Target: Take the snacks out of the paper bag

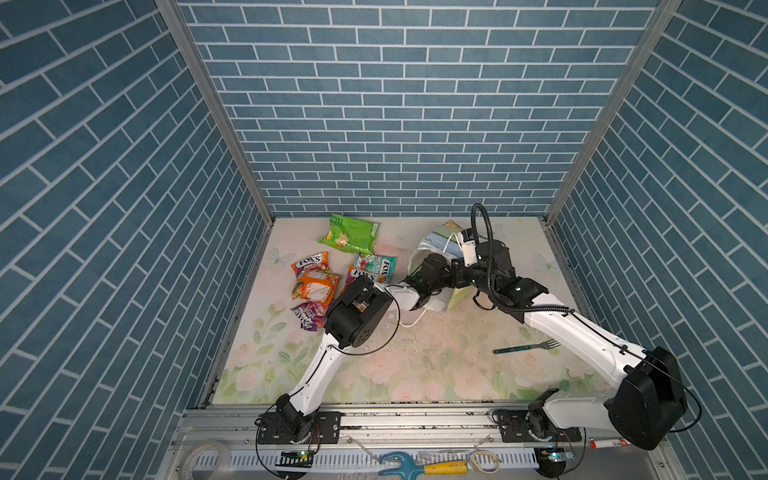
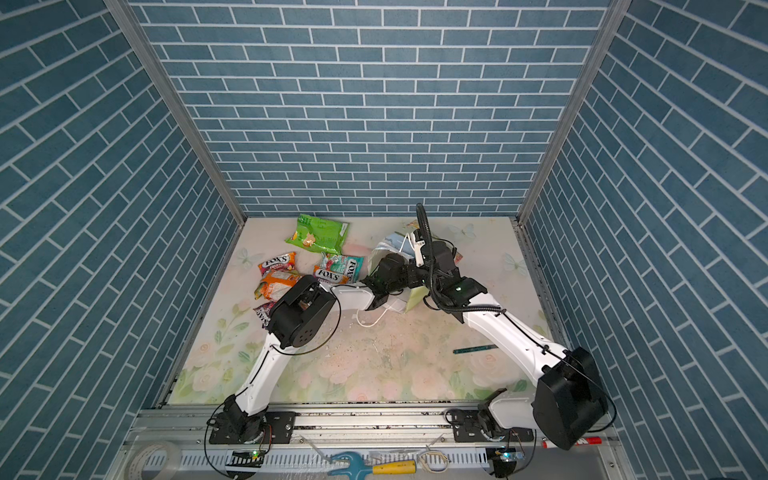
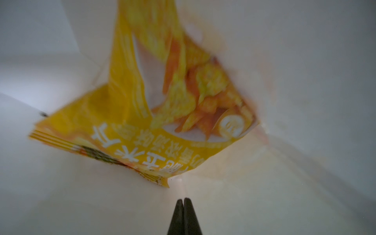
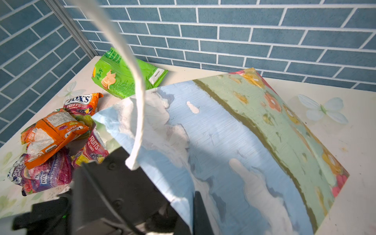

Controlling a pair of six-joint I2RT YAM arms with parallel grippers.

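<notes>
Yellow pkt (image 3: 126, 114) w/ chip print sits inside the paper bag (image 4: 223, 142). It's blurry, and its corner is just ahead of the left claw (image 3: 183, 201) tips, not touching them. Left claw is deep in the bag w/ jaws pressed fully together, nothing seen btwn them. Bag is tipped over, mouth toward the left arm. Right claw (image 4: 197, 203) is closed on the bag's rim: one finger shows on the printed outer face, the other is hidden. White cord handle (image 4: 138, 101) arcs up past right claw. Green chip bag (image 1: 349, 235), orange pkt (image 1: 316, 286) and FOX'S pkts (image 1: 311, 262) are clustered on table (image 1: 436, 365), off to left-arm side of both claws. Fork (image 1: 525, 347) lies well apart from right claw, toward arm bases.
</notes>
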